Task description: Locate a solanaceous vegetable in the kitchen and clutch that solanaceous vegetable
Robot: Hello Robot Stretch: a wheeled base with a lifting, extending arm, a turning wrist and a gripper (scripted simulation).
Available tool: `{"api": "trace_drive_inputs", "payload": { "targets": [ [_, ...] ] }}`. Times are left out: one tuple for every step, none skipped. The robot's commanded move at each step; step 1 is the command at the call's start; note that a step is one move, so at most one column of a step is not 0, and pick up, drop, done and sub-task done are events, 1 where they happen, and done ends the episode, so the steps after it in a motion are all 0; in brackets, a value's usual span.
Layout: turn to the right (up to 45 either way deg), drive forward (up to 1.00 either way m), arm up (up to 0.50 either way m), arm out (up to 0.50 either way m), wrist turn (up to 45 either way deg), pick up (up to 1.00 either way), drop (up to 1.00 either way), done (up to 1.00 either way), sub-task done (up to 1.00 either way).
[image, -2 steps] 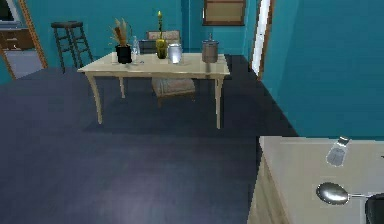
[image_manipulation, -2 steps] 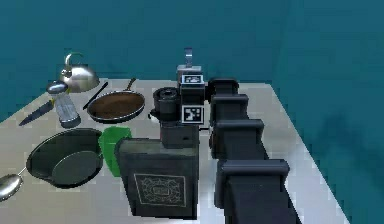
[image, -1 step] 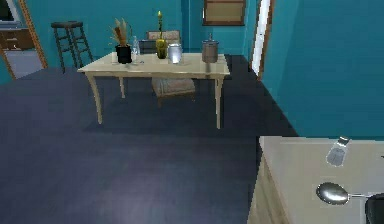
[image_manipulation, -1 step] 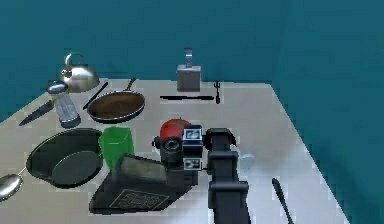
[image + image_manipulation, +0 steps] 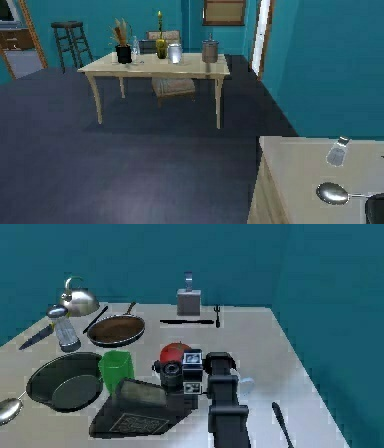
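Note:
A red round vegetable, tomato-like (image 5: 176, 352), lies on the pale countertop (image 5: 262, 354) in the arm side view. The dark arm bar (image 5: 228, 414) rises from the bottom edge to two white marked squares (image 5: 192, 372). Left of them is the gripper (image 5: 165, 370), right at the red vegetable. Because the vegetable rests on the counter at the gripper's far end, I cannot tell whether the gripper holds anything.
Around the gripper stand a green cup (image 5: 116, 367), a dark box (image 5: 135, 409), a dark pan (image 5: 62, 384), a brown pan (image 5: 117, 329), a kettle (image 5: 77, 298) and a shaker (image 5: 66, 332). Ahead stand a wooden table (image 5: 150, 70) and a stool (image 5: 70, 40) on open dark floor.

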Motion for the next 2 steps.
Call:
{"api": "trace_drive_inputs", "payload": {
  "targets": [
    [0.0,0.00,0.10,0.00,0.0,0.00,0.00,0.00,0.00],
    [0.0,0.00,0.00,0.00,0.0,0.00,0.00,1.00,0.00]
  ]
}}
